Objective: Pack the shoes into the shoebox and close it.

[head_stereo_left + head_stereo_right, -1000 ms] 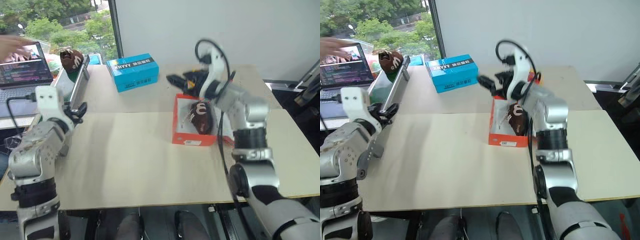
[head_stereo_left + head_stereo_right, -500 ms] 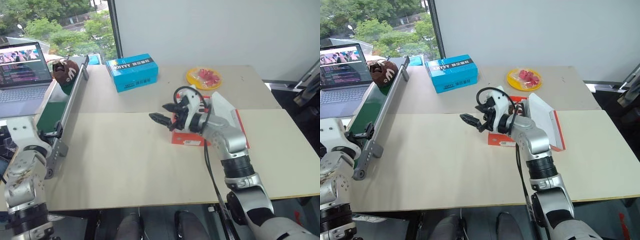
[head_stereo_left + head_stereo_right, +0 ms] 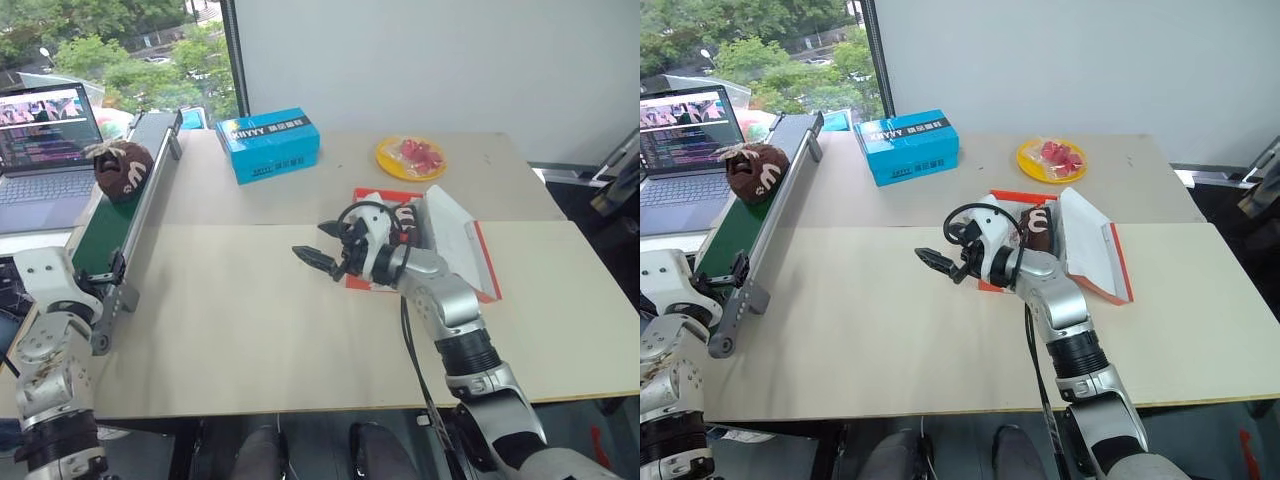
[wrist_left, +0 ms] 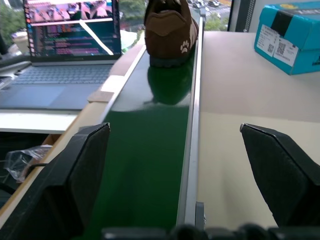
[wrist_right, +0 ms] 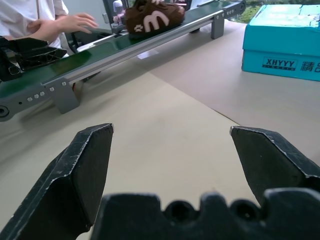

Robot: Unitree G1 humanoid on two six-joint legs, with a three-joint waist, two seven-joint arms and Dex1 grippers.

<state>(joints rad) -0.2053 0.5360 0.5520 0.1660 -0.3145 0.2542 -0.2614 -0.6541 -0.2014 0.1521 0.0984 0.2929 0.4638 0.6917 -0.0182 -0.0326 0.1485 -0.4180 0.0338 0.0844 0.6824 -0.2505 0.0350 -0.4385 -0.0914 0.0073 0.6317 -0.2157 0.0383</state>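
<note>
Shoebox: orange-red cardboard, white inside, sits mid-table toward the robot's right, lid swung open and leaning out to the right. One brown shoe lies inside, soft suede-like upper with a white marking, partly hidden by the right arm. Second shoe rides on the green belt of a narrow conveyor at the table's left edge; rounded toe, white marking on its side, pale laces on top; a small paw print shows on its heel in the left wrist view.

Right gripper: hovers over bare table just left of the box, black fingers spread wide, nothing between them. Left gripper: at the near end of the conveyor, fingers likewise released and empty, straddling the belt's metal side rail.

Table: two pale, matte boards butted together, the seam running across the middle. Wide open surface between conveyor and box.

Far side: a glossy blue box with white lettering; a yellow plate holding red pieces. An open laptop sits left of the conveyor. A person's hand shows beyond the belt.
</note>
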